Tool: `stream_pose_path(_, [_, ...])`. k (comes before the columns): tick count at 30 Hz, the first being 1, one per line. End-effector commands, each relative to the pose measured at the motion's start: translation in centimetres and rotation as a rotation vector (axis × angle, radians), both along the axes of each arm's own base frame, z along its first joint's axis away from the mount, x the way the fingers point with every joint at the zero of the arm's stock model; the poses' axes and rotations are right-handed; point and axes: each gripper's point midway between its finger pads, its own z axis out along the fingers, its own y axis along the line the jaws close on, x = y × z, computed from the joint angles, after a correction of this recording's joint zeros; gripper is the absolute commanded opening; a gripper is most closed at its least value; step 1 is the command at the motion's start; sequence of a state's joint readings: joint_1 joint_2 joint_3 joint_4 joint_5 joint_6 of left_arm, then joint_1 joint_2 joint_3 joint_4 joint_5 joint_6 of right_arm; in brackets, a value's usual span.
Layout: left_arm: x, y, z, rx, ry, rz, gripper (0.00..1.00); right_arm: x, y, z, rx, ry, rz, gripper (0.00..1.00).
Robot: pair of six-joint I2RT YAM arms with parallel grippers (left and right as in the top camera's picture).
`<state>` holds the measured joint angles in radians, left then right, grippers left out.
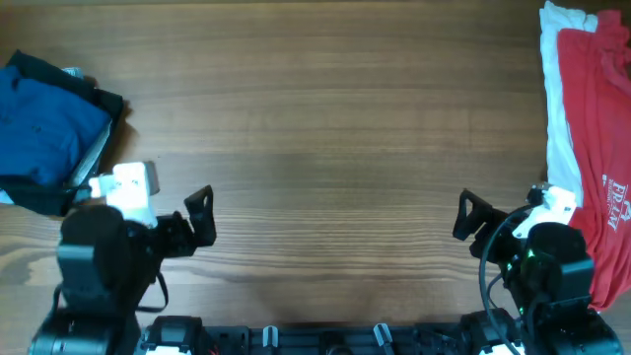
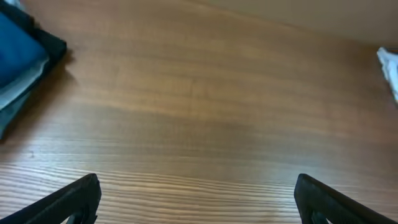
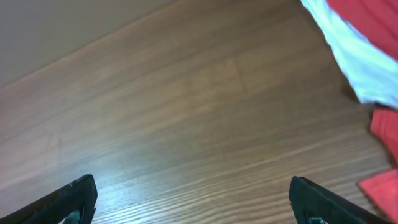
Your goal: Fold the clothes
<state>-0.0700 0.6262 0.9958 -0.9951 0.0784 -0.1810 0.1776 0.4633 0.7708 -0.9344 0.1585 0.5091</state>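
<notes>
The wooden counter (image 1: 335, 148) fills the overhead view, its middle bare. The clothes lie at its two ends. At the right edge a red tee (image 1: 596, 128) with white lettering is spread lengthwise, and a white garment (image 1: 558, 128) lies along its inner side, touching it. At the far left a blue shirt (image 1: 44, 128) sits folded in a pile on top of a dark cloth (image 1: 110, 104) (a paler layer shows between them at the pile's edge).

Both arms sit at the near edge, well apart from each other. The left fingers (image 1: 200, 219) are spread wide with nothing between them, near the blue pile but not touching it. The right fingers (image 1: 467, 217) are likewise wide apart and empty, just beside the white garment's lower end, over bare wood.
</notes>
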Motion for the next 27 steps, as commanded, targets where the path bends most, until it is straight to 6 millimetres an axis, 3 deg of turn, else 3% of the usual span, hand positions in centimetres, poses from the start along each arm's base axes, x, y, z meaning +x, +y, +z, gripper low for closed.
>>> stream_pose_path(1, [-0.8,0.3,-0.4,-0.002,0.008,0.015,1.0,-0.1,-0.5,-0.4,0.022,0.008,-0.047,1.0])
stream_pose_path(14, [-1.5,0.3,-1.3,0.002,0.056,0.015,1.0,-0.1,-0.5,-0.3,0.023,-0.001,-0.047,1.0])
stream_pose_path(19, [-1.5,0.3,-1.3,0.002,0.056,0.015,1.0,-1.2,-0.5,-0.5,0.036,-0.061,-0.038,1.0])
stream_pose_path(21, [-1.5,0.3,-1.3,0.002,0.056,0.015,1.0,-0.9,-0.5,-0.9,0.026,-0.136,-0.024,1.0])
stream_pose_path(23, [-1.5,0.3,-1.3,0.002,0.056,0.015,1.0,0.7,0.4,-1.2,-0.019,-0.277,0.056,1.0])
stream_pose_path(27, [-1.5,0.3,-1.3,0.002,0.056,0.015,1.0,3.2,1.7,0.3,-0.074,-0.586,0.13,1.0])
